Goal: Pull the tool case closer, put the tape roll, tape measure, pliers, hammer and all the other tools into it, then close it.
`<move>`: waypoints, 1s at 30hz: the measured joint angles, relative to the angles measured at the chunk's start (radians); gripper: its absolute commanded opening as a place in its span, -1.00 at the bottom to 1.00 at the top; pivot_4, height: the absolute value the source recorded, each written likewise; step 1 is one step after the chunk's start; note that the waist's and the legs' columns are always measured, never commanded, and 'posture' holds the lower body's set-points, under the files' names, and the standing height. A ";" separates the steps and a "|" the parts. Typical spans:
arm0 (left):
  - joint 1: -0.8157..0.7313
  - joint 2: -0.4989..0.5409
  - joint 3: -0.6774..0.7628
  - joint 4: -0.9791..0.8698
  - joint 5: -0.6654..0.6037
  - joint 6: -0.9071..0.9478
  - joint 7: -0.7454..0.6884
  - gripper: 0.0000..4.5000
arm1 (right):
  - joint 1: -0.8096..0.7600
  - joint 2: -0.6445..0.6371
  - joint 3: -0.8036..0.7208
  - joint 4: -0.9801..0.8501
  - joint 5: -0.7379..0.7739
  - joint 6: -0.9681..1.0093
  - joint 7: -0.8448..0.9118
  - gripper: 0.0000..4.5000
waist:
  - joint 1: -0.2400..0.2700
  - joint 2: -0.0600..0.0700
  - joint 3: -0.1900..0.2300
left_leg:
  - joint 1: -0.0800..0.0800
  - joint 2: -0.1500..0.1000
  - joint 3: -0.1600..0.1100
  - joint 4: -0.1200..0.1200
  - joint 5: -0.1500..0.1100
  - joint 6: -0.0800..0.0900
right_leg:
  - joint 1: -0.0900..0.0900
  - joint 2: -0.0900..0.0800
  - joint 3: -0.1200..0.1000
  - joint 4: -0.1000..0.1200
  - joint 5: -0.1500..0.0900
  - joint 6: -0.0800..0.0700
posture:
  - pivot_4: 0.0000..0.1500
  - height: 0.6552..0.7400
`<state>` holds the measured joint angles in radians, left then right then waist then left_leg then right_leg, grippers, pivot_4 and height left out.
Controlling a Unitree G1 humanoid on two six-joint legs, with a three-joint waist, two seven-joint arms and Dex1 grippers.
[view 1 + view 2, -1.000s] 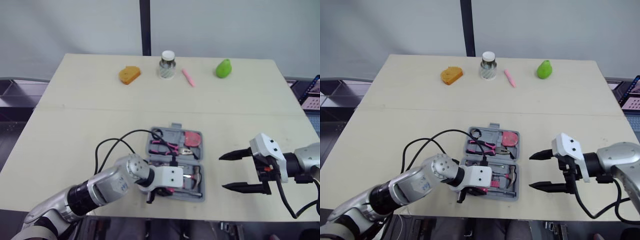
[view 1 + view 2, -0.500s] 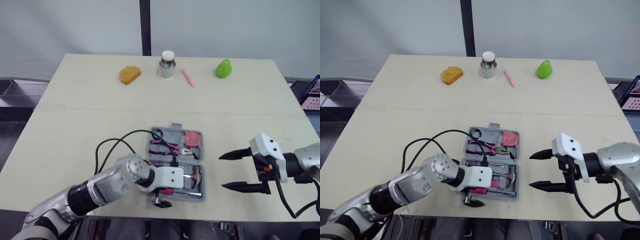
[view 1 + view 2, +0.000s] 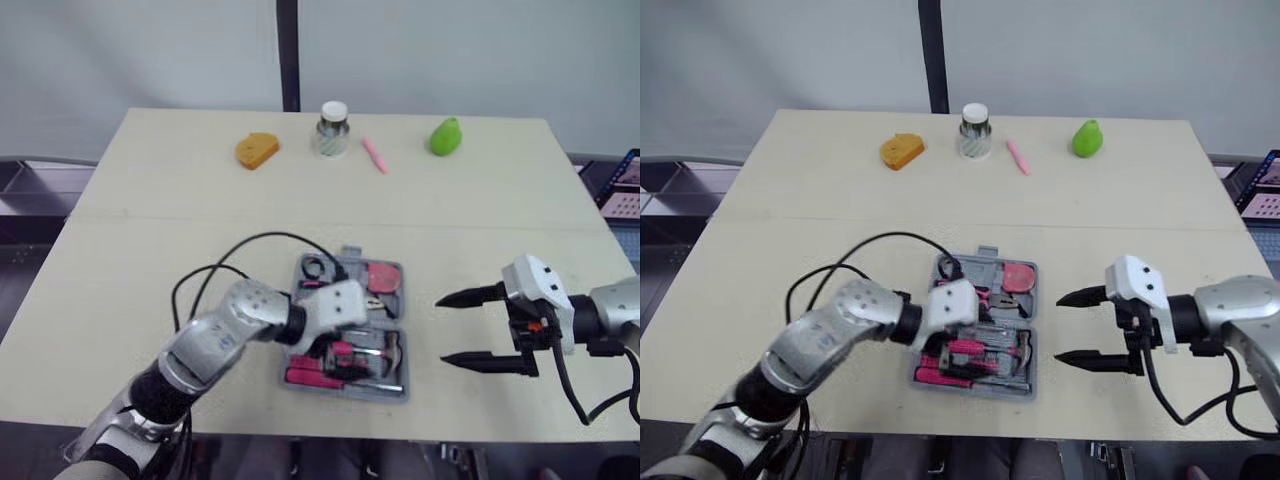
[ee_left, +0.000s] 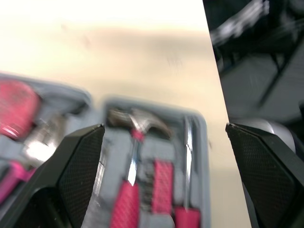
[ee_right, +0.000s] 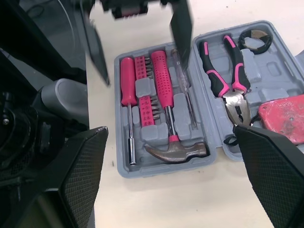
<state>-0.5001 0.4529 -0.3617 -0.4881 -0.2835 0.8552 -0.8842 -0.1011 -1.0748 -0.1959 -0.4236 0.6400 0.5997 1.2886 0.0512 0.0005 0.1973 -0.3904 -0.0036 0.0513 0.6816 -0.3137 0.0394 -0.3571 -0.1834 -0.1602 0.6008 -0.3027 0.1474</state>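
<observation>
Above the filled case's (image 5: pixel 124 170) near half, left gripper (image 4: pixel 165 128) hangs wide and empty (right gripper (image 3: pixel 441 330) likewise, to its right), probably poised to close it.

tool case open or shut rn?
Open: the tool case lies flat, both halves up, hammer and pliers visible in their slots.

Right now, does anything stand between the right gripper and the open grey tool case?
Nothing visible does. The right gripper, fingers open, points at the right side of the grey plastic tool case, apart from it.
</observation>
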 measured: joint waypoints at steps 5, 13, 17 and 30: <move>0.141 0.031 0.081 0.109 -0.019 -0.245 -0.047 0.35 | 0.003 0.005 -0.004 0.005 0.020 0.017 0.000 1.00 | -0.002 0.000 0.000 | 0.001 0.000 0.001 0.000 0.000 0.000 | 0.000 0.000 0.000 0.000 0.000 0.000 | 1.00 1.00; 0.280 0.101 0.035 0.205 0.009 -0.431 -0.146 -0.99 | 0.002 0.005 -0.004 0.004 0.021 0.019 -0.003 1.00 | 0.001 0.000 0.000 | 0.000 0.000 0.001 0.000 -0.001 0.001 | 0.000 0.000 0.001 0.000 0.000 0.000 | 1.00 1.00; 0.283 0.100 -0.005 0.236 0.030 -0.454 -0.157 -0.99 | 0.003 0.005 -0.004 0.004 0.021 0.019 -0.005 1.00 | 0.001 0.000 0.000 | 0.000 0.000 0.001 0.000 -0.001 0.001 | 0.000 0.000 0.001 0.000 0.000 0.000 | 1.00 1.00; 0.269 0.097 -0.068 0.338 0.128 -0.526 -0.156 -0.99 | 0.009 0.005 -0.004 -0.001 0.020 0.018 -0.007 1.00 | -0.001 0.000 0.000 | 0.001 0.000 0.001 0.000 -0.001 0.001 | 0.000 0.000 0.001 0.000 0.000 0.000 | 1.00 1.00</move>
<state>-0.2312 0.5504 -0.4302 -0.1498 -0.1560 0.3288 -1.0404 -0.0924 -1.0703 -0.2004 -0.4243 0.6598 0.6180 1.2820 0.0506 0.0005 0.1973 -0.3899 -0.0037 0.0521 0.6813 -0.3146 0.0399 -0.3573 -0.1836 -0.1592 0.6006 -0.3026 0.1473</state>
